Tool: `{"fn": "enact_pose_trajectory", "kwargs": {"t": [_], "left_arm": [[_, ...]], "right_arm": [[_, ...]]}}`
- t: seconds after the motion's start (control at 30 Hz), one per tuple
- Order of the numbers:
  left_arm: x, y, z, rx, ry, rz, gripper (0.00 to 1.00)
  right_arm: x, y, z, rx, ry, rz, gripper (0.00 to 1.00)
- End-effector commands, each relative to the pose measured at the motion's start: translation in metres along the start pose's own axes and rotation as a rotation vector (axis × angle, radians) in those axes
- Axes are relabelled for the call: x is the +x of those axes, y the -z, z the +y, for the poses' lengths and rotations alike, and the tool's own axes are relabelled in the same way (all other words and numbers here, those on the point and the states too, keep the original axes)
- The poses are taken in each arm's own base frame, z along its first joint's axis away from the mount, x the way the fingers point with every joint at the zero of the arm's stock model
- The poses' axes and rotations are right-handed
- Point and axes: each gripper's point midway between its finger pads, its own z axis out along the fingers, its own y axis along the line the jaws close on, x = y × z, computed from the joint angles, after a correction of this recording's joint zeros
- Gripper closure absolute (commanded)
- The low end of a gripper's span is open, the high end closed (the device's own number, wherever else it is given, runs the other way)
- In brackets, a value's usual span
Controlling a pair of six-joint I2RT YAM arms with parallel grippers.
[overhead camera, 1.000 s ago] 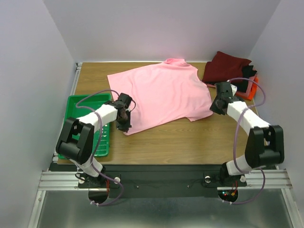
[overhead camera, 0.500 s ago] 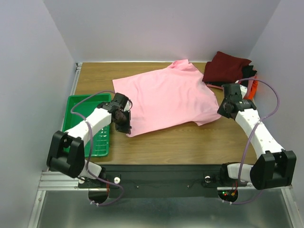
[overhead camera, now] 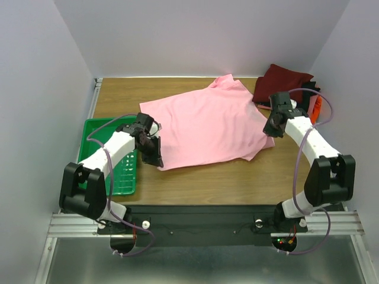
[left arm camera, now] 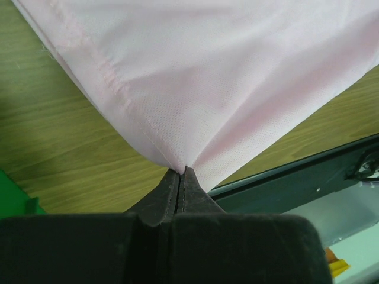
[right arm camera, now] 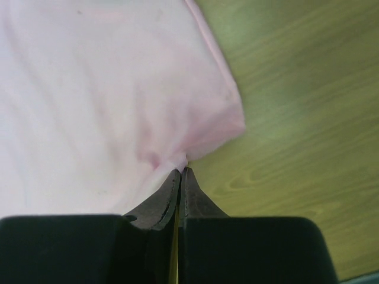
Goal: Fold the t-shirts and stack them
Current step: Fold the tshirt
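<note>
Right arm (overhead camera: pixel 308 137) swung inward; jaws pinch pink t-shirt (overhead camera: pixel 207 121).

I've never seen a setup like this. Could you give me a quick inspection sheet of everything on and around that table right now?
Surface: wooden table, bare wood along the near edge.
Job's things: pink t-shirt spread mid-table, unfolded; dark red t-shirt tops a pile at the far right corner, with a black t-shirt and an orange-red t-shirt peeking out beneath.
Clutter: green tray at the left edge, partly hidden by the arm.
Grippers: left gripper shut on the pink t-shirt's near left corner; right gripper shut on its right edge.
Cables: purple cables loop along both arms.
Surroundings: pale walls on three sides; metal frame in front.
</note>
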Motion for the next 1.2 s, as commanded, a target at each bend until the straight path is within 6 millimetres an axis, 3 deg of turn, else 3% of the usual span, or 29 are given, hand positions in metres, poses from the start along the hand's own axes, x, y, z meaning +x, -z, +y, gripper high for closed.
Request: {"fn": "enact_pose_trajectory", "kwargs": {"t": [0.0, 0.27, 0.37, 0.6, 0.63, 0.7, 0.9, 1.17], "left_arm": [[-0.026, 0.011, 0.002, 0.046, -0.01, -0.041, 1.0], [-0.059, 0.009, 0.004, 0.135, 0.015, -0.054, 1.0], [-0.071, 0.004, 0.008, 0.132, 0.008, -0.044, 1.0], [-0.092, -0.002, 0.024, 0.116, 0.039, -0.048, 1.0], [-0.094, -0.002, 0.026, 0.117, 0.044, -0.055, 1.0], [-0.098, -0.003, 0.03, 0.115, 0.069, -0.058, 1.0], [-0.111, -0.006, 0.035, 0.119, 0.101, -0.067, 1.0], [-0.122, -0.015, 0.043, 0.123, 0.1, -0.044, 1.0]], "right_arm": [[-0.036, -0.003, 0.033, -0.107, -0.022, -0.068, 1.0], [-0.067, -0.029, 0.061, -0.131, 0.004, -0.088, 1.0], [-0.088, -0.044, 0.078, -0.14, 0.023, -0.103, 1.0], [-0.115, -0.073, 0.109, -0.176, 0.033, -0.107, 1.0], [-0.121, -0.069, 0.113, -0.191, 0.029, -0.119, 1.0], [-0.121, -0.081, 0.119, -0.197, 0.032, -0.104, 1.0], [-0.138, -0.091, 0.137, -0.228, 0.035, -0.125, 1.0], [-0.134, -0.109, 0.147, -0.244, 0.031, -0.095, 1.0]]}}
